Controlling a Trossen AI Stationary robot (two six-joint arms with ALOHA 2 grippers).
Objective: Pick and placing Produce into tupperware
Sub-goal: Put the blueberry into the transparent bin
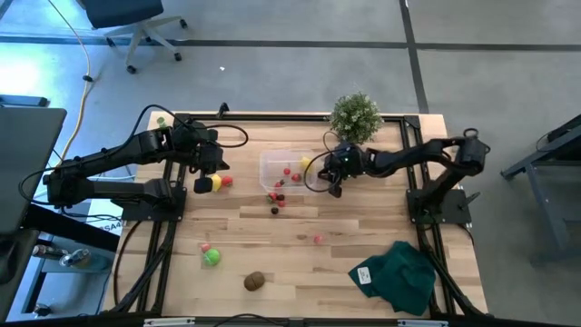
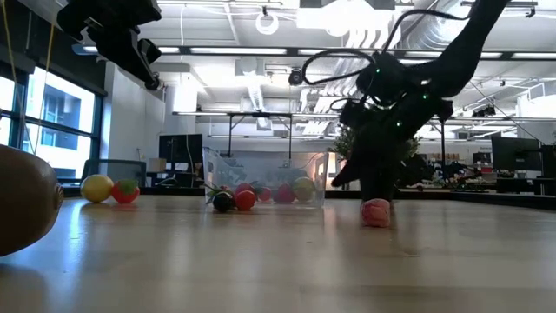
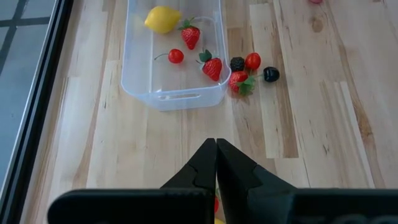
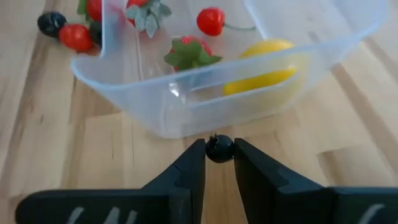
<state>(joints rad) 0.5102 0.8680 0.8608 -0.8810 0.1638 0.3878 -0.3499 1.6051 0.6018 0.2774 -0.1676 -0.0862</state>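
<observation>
1. The right gripper (image 4: 219, 163) was pinching a small dark berry (image 4: 219, 149) between its fingertips, just outside the near wall of the clear container (image 4: 186, 106); it was judged to be carried there so it could be lifted over the rim and dropped in.
2. In the overhead view the right gripper (image 1: 332, 178) was placed at the right edge of the container (image 1: 269, 163), in the upper middle of the frame, below the potted plant (image 1: 355, 115).
3. The left gripper (image 3: 216, 163) was pressed together with nothing visibly between its fingers, pointed at the container (image 3: 171, 99) from a distance; it seemed to be waiting.
4. The container already held a lemon (image 3: 161, 18), strawberries and a cherry, so the task was judged partly done.
5. Loose fruit was left outside: a cluster of berries (image 3: 249, 71) just beside the container wall, a green ball (image 1: 211, 258) and a brown kiwi (image 1: 254, 282) at the lower left of the overhead frame, and a pink piece (image 1: 319, 239) near the centre.
6. The pinched berry was shown only by the right wrist view; from overhead it was hidden under the gripper.
7. The low view showed the pink piece (image 2: 376, 212) lying on the table below the right arm, and the kiwi (image 2: 26, 204) large at the left edge.
8. Only overhead was the green cloth (image 1: 398, 275) shown, at the lower right.
</observation>
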